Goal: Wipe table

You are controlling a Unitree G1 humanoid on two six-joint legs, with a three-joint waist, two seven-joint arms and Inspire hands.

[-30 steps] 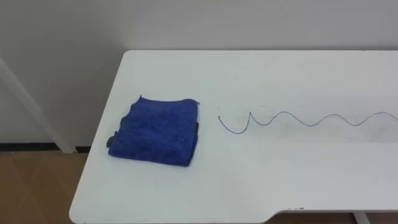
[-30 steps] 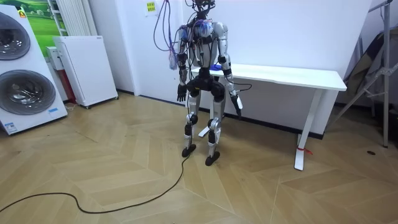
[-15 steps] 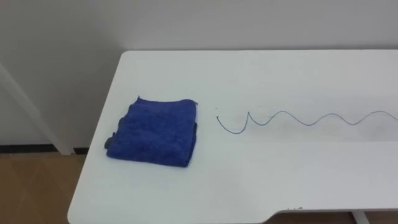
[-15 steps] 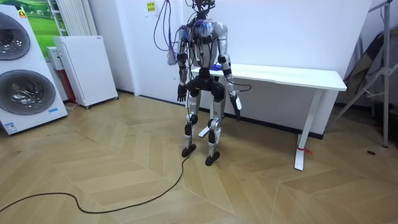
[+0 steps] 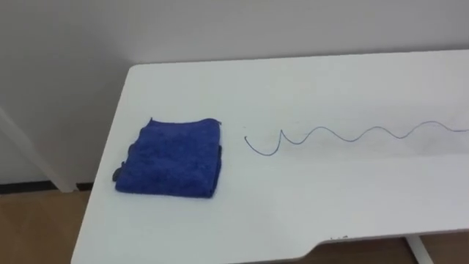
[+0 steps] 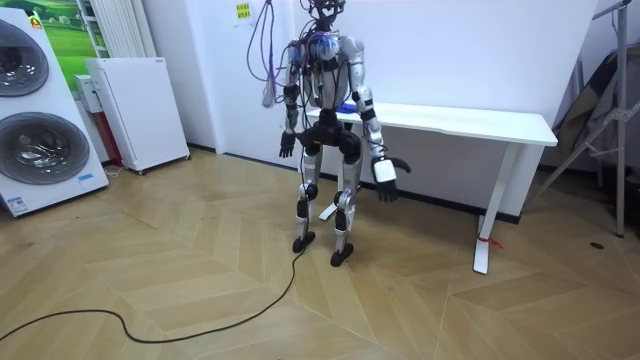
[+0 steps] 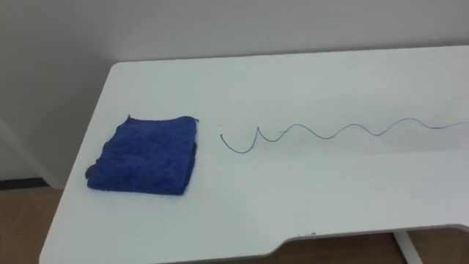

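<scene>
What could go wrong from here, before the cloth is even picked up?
The blue cloth lies near the table's left end; a sloppy grab might push it off.
The wavy pen line runs out of the eye view's right side while the robot stands at the left end, so its far stretch may go unwiped without a sidestep.
The right hand hangs below the tabletop and could knock the front edge when rising.

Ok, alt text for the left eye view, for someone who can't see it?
A folded blue cloth lies near the left end of a white table. To its right, apart from it, a thin wavy blue line runs across the tabletop to the view's right edge.
</scene>
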